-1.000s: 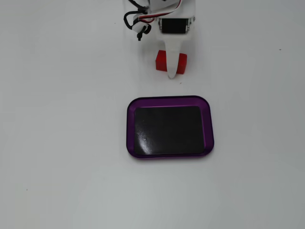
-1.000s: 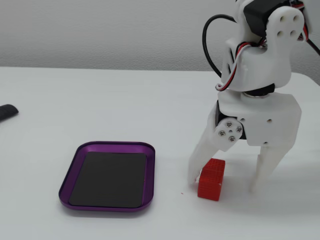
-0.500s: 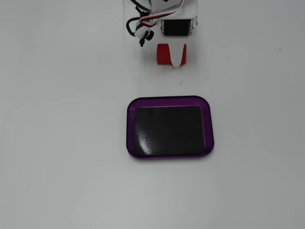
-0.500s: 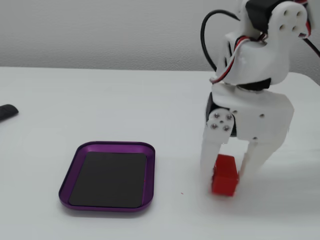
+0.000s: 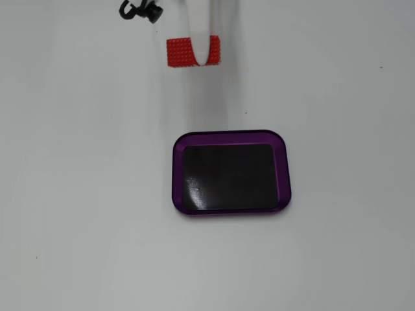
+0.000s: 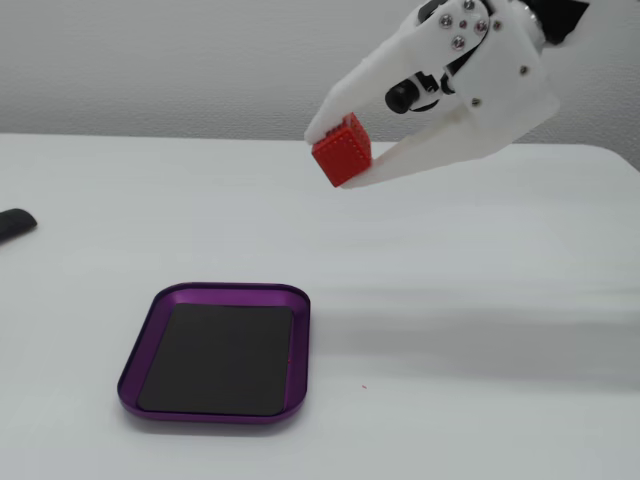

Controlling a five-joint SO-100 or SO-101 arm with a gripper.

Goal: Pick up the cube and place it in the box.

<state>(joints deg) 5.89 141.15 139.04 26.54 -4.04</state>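
Note:
The cube (image 6: 342,150) is a small bright red dotted block, held in the air between the two white fingers of my gripper (image 6: 340,152), well above the white table. In a fixed view from above it shows at the top (image 5: 181,52) with a white finger (image 5: 201,39) across it. The gripper is shut on the cube. The box (image 6: 222,354) is a shallow tray with a purple rim and a black bottom, lying flat and empty on the table, below and to the left of the gripper; it also shows from above (image 5: 178,170), below the cube.
A small black object (image 6: 15,223) lies at the left edge of the table. A black cable or clip (image 5: 140,10) shows at the top edge in the view from above. The table is plain white, with a white wall behind.

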